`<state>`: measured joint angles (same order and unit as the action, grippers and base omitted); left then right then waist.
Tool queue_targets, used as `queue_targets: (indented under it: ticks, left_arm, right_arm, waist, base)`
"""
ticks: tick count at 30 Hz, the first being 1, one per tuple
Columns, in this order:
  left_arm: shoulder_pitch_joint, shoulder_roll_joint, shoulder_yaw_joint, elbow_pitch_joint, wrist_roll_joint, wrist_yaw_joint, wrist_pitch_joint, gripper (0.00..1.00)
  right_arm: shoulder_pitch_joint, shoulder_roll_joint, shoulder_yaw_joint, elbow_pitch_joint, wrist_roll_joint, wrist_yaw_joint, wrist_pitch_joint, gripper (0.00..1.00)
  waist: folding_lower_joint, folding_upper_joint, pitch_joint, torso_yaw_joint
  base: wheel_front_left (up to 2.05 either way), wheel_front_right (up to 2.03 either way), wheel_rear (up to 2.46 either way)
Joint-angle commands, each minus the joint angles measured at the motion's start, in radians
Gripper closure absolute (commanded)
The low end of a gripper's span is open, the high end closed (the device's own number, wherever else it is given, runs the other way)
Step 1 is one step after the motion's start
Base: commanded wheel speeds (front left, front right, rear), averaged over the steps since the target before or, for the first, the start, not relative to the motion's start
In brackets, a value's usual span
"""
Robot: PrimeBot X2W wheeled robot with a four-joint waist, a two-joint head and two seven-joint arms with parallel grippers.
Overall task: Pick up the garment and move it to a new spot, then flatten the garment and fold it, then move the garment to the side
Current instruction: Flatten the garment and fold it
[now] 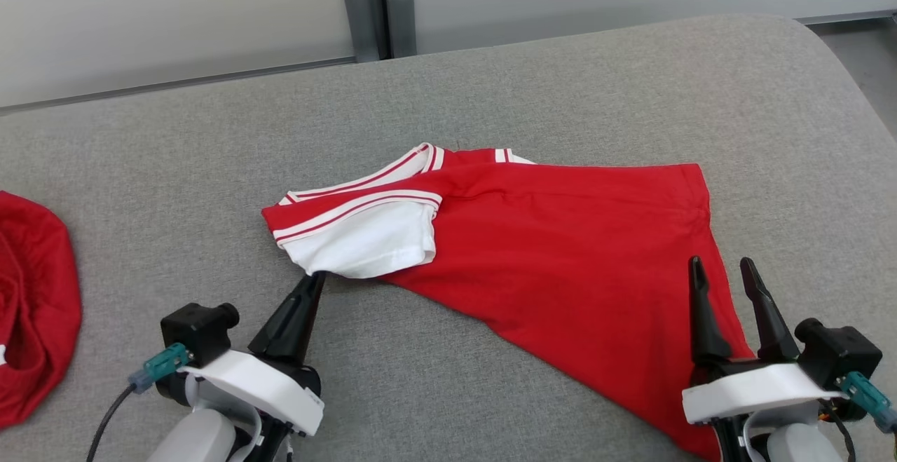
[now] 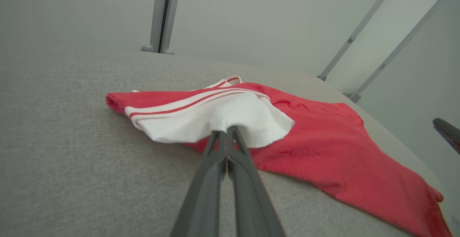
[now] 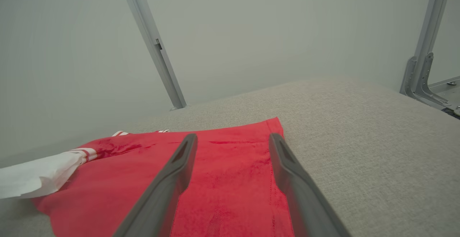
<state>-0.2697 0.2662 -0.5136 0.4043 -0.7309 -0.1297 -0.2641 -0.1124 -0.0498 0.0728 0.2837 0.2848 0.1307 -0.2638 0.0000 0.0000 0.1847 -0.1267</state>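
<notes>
Left fingers [image 2: 206, 190] pinch garment [image 1: 574, 252]; red cloth [image 1: 35, 308] leftward.

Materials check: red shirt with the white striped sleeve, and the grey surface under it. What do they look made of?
Red shirt with white striped sleeve: soft matte knit by the look, likely cotton jersey; it drapes limp, creases, shows stitched hems. Grey surface: coarse woven upholstery cloth, matte, speckled weave visible; rounded edge hints at padding beneath, unconfirmed.
</notes>
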Motion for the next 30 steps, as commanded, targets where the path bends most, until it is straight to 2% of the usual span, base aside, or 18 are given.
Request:
queue_targets:
  ticks: [1,5,12,16,29,30]
  left_arm:
    - [0.014,0.012,0.014,-0.013,-0.003,0.0,0.0,1.0]
    - [0.011,0.039,0.053,-0.046,-0.001,0.011,0.0,1.0]
    - [-0.009,0.062,0.079,-0.067,0.003,0.026,0.001,1.0]
    - [-0.019,0.068,0.082,-0.07,0.005,0.03,0.003,1.0]
    - [-0.029,0.081,0.075,-0.061,0.009,0.033,0.005,1.0]
    - [-0.03,0.081,0.074,-0.06,0.009,0.033,0.005,1.0]
  right_arm:
    - [-0.029,-0.006,0.003,0.024,0.017,0.0,-0.001,0.0]
    - [-0.095,-0.072,0.04,0.132,0.084,0.0,-0.001,0.0]
    - [-0.253,-0.228,0.151,0.327,0.187,0.0,0.046,0.0]
    - [-0.316,-0.278,0.222,0.386,0.248,0.0,0.088,0.0]
    - [-0.442,-0.333,0.415,0.512,0.425,0.0,0.109,0.0]
    - [-0.451,-0.336,0.428,0.517,0.441,0.0,0.109,0.03]
  waist:
    - [0.0,0.0,0.002,0.005]
    - [0.0,0.0,0.015,0.011]
    - [0.0,0.0,0.048,0.025]
    - [0.0,0.0,0.063,0.035]
    - [0.0,0.0,0.088,0.06]
    - [0.0,0.0,0.09,0.061]
  base:
    - [0.0,0.0,0.0]
    - [0.0,0.0,0.0]
    - [0.0,0.0,0.0]
    - [0.0,0.0,0.0]
    - [0.0,0.0,0.0]
    - [0.0,0.0,0.0]
